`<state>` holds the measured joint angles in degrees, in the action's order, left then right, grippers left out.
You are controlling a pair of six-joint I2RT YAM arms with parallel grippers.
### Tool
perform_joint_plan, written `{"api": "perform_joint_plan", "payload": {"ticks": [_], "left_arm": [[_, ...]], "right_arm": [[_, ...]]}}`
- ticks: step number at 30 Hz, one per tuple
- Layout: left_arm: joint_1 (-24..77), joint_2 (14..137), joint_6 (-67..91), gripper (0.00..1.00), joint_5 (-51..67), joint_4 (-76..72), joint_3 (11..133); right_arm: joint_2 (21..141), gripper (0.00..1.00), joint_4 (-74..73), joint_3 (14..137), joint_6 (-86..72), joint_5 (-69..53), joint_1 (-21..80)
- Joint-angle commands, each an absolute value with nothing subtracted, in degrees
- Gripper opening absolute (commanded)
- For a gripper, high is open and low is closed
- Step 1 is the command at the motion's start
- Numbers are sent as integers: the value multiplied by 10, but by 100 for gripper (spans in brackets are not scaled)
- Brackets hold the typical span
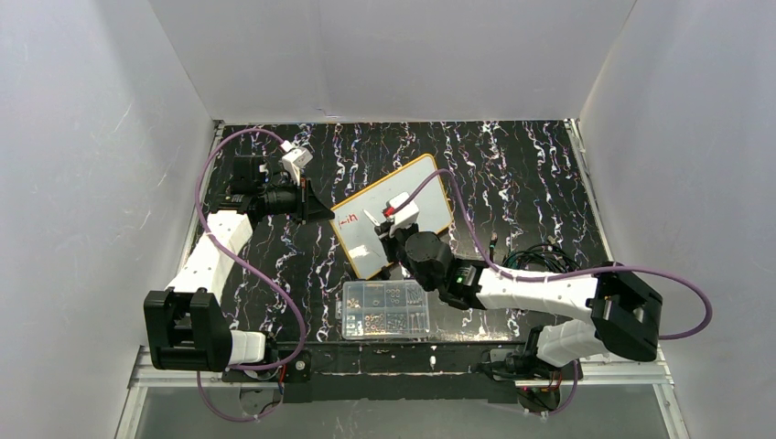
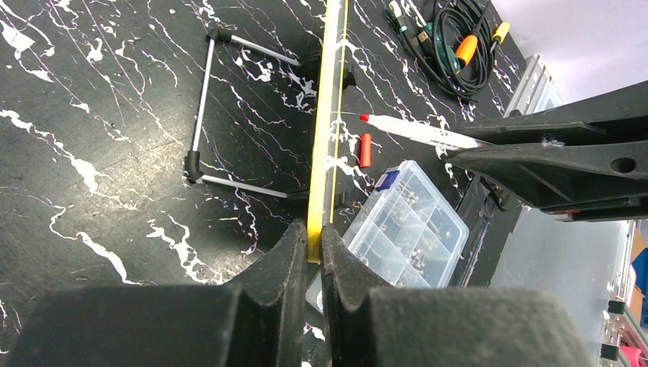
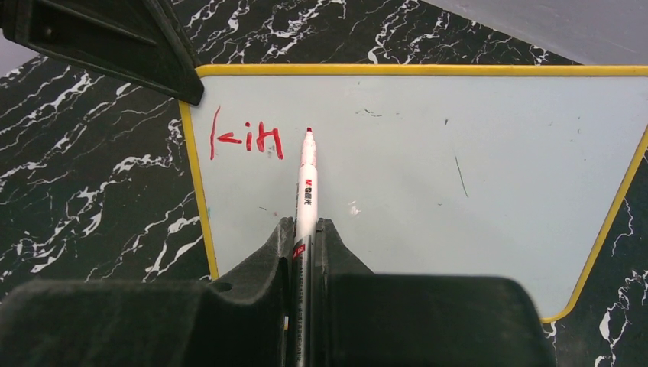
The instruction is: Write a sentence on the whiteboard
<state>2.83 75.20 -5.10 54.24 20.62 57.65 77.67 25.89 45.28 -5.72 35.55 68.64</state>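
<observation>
The whiteboard (image 1: pixel 430 187) stands slanted on the black marbled table, white with a yellow rim (image 2: pixel 325 138). My left gripper (image 1: pixel 325 212) (image 2: pixel 313 245) is shut on its left edge, the rim pinched between the fingers. My right gripper (image 1: pixel 389 240) (image 3: pixel 305 225) is shut on a white marker (image 3: pixel 307 180) (image 2: pixel 413 130) with a red tip. The tip stands at the board (image 3: pixel 458 191), just right of the sentence's first red letters, "kin" (image 3: pixel 246 140), near the top left corner. The rest of the board holds only faint smudges.
A clear plastic compartment box (image 1: pixel 386 309) (image 2: pixel 409 225) with small parts sits near the front, just below the board. The marker's red cap (image 2: pixel 366 150) lies beside it. A coil of cables (image 1: pixel 531 261) (image 2: pixel 458 46) lies at the right. White walls enclose the table.
</observation>
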Motion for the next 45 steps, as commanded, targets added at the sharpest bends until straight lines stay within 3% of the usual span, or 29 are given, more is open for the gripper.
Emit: {"api": "perform_joint_plan", "payload": {"ticks": [1,28,45], "left_arm": [[30,732,-55,0,556,222,577],[31,733,-57,0,559,222,579],[31,732,-57,0,560,222,579]], "right_arm": [[788,1,294,456,-47,349,679],[817,1,300,456,-43,305,674],[806,1,275,445,-50,354,674]]}}
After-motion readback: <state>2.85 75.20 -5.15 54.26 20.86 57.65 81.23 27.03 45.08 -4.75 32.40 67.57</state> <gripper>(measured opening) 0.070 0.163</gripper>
